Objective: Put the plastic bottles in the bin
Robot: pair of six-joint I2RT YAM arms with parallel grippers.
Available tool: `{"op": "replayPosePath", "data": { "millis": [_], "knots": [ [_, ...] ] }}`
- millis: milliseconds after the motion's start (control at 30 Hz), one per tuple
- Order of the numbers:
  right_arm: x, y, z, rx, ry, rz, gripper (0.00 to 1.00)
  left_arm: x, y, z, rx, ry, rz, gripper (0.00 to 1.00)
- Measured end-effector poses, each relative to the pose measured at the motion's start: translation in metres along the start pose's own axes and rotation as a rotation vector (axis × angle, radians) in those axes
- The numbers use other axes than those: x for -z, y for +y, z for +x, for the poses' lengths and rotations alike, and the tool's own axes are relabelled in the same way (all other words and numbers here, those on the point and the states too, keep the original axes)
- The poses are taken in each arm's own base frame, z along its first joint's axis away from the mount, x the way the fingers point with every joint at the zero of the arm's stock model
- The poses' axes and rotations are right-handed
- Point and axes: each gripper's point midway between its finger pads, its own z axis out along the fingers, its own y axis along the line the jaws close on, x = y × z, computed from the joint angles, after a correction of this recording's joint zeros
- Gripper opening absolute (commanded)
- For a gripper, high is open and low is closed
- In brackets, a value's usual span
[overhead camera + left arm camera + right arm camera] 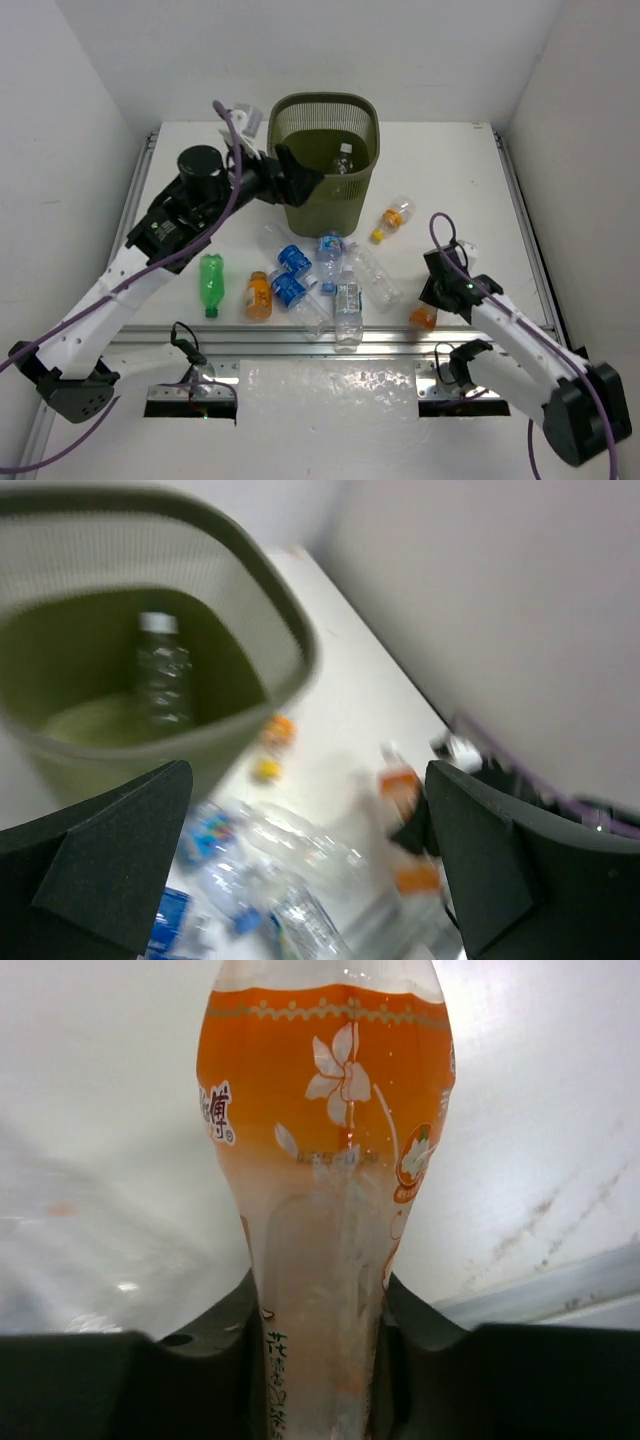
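The olive-green bin (300, 215) stands at the back centre with one clear bottle (343, 160) inside; the left wrist view shows its rim (285, 610) and that bottle (163, 675). My left gripper (303, 176) is open and empty beside the bin's left rim, blurred in its own view (310, 860). My right gripper (432, 298) is shut on an orange-labelled bottle (424, 318) (325, 1110) near the table's front right, with the jaws (320, 1340) clamped on its narrow waist. A green bottle (210, 280), an orange bottle (259, 296), several clear bottles (347, 300) and a yellow-capped one (393, 218) lie in front of the bin.
The white mount on my left gripper shows beside the bin at the left. Aluminium rails run along the table's front edge (330, 345) and its sides (525, 220). White walls close in the left, right and back.
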Motion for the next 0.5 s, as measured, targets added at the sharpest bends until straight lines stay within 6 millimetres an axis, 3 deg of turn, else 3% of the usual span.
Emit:
{"op": "replayPosePath", "data": {
  "millis": [100,167,233,333,400,500],
  "knots": [
    [0.028,0.022,-0.036,0.031,-0.132,-0.143,0.08,-0.006,-0.029,0.033,0.035,0.094,0.159,1.00],
    [0.061,0.052,-0.065,0.072,-0.234,-0.319,0.08,-0.019,-0.054,0.056,0.046,0.167,0.262,1.00],
    [0.110,0.092,-0.087,0.155,-0.314,-0.566,0.08,-0.031,-0.076,0.086,0.053,0.256,0.342,1.00],
    [0.192,0.144,-0.099,0.302,-0.393,-0.957,0.08,-0.039,-0.097,0.119,0.054,0.361,0.405,1.00],
    [0.236,0.163,-0.098,0.388,-0.444,-1.165,0.08,-0.041,-0.107,0.127,0.051,0.390,0.429,1.00],
    [0.273,0.171,-0.087,0.482,-0.469,-1.353,0.08,-0.037,-0.117,0.118,0.048,0.376,0.460,1.00]
  ]
}}
